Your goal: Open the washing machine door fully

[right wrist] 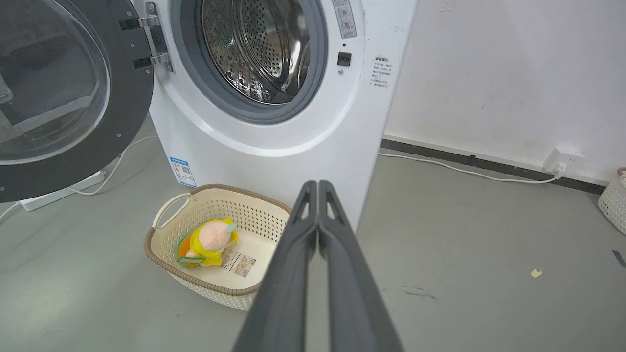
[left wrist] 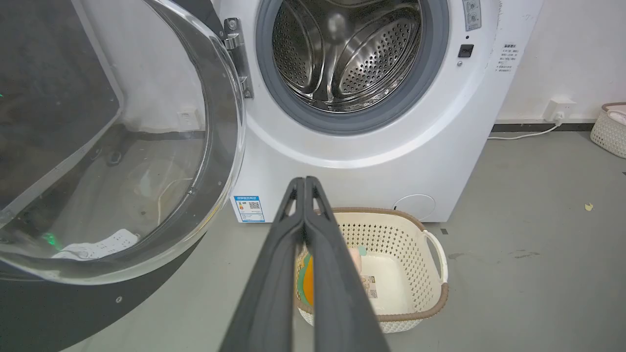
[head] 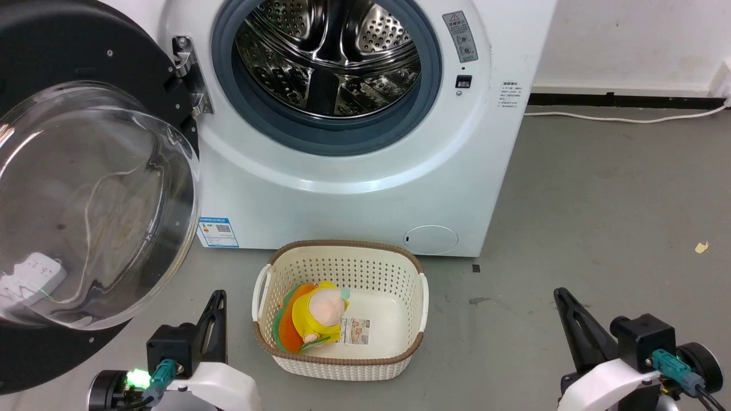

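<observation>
Here, washing machine door [head: 91, 200] swung wide to left of washing machine [head: 354, 194], hinged at machine front, glass bowl bulging toward robot; steel drum [head: 331, 51] exposed. Left gripper [left wrist: 304, 181] low beside door, not touching it, fingers pressed together on nothing. Right gripper [right wrist: 318, 183] likewise pressed together, empty, well apart from machine. Basket [head: 342, 365] on floor before machine, yellow plush toy [head: 314, 314] inside.

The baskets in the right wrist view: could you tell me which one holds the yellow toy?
The basket right before the washing machine; the other basket sits by the wall.
</observation>
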